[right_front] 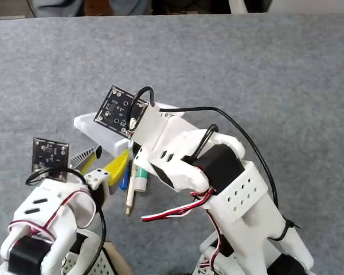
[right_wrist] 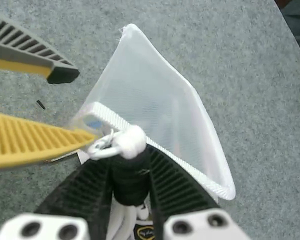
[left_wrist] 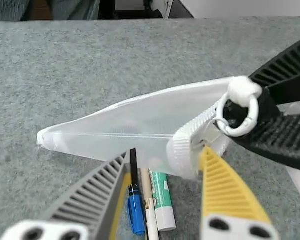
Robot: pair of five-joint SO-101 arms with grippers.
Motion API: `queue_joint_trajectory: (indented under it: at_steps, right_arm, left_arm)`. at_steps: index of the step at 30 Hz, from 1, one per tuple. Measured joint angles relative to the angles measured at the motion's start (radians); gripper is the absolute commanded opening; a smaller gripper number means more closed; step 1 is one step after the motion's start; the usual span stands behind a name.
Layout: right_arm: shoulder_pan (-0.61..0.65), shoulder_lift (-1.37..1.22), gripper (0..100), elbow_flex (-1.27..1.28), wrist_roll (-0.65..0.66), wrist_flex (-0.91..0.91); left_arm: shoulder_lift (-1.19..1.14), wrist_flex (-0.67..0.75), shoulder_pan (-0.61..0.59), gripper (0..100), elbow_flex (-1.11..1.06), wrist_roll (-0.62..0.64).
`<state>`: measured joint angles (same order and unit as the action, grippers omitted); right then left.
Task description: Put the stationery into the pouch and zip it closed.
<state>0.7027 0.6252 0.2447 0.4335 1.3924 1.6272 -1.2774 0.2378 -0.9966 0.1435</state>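
Clenching the white zip pull (right_wrist: 132,139) of the pouch (right_wrist: 155,100), the right tool (right_wrist: 129,151) faces the released left tool (left_wrist: 164,155), beneath which lie pens (left_wrist: 136,219), print illegible, on the grey felt table (left_wrist: 65,65).

White mesh pouch (left_wrist: 120,132), blue pen (left_wrist: 136,219), yellow-and-grey ribbed left pincer (left_wrist: 164,156), black ribbed right pincer (right_wrist: 132,161), grey table (left_wrist: 65,65)

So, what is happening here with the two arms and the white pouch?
The right claw is shut on the zipper pull of the white mesh pouch, which hangs above the grey table. The left claw is open, with its yellow finger against the pouch's zipper end. A blue pen, a white pen and a green-and-white stick lie on the table below the pouch, apparently not yet inside it.
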Motion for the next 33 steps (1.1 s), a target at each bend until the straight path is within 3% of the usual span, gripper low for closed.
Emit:
queue_joint_trajectory:
  at_steps: [8, 16, 26, 33]
  right_arm:
    - [-0.002, 0.000, 1.2, 0.000, 0.000, 0.000]
    - [-0.002, 0.000, 1.2, 0.000, 0.000, 0.000]
    - [0.000, 0.006, 1.2, 0.000, 0.000, 0.005]
    - [0.000, 0.008, 1.2, 0.000, 0.000, 0.006]
  left_arm:
    - [0.000, 0.061, 0.002, 22, -0.054, 0.002]
    - [0.000, 0.066, 0.003, 3, -0.052, 0.002]
    - [-0.002, 0.069, 0.000, 3, -0.054, -0.002]
    - [-0.014, 0.012, -0.002, 3, 0.035, -0.074]
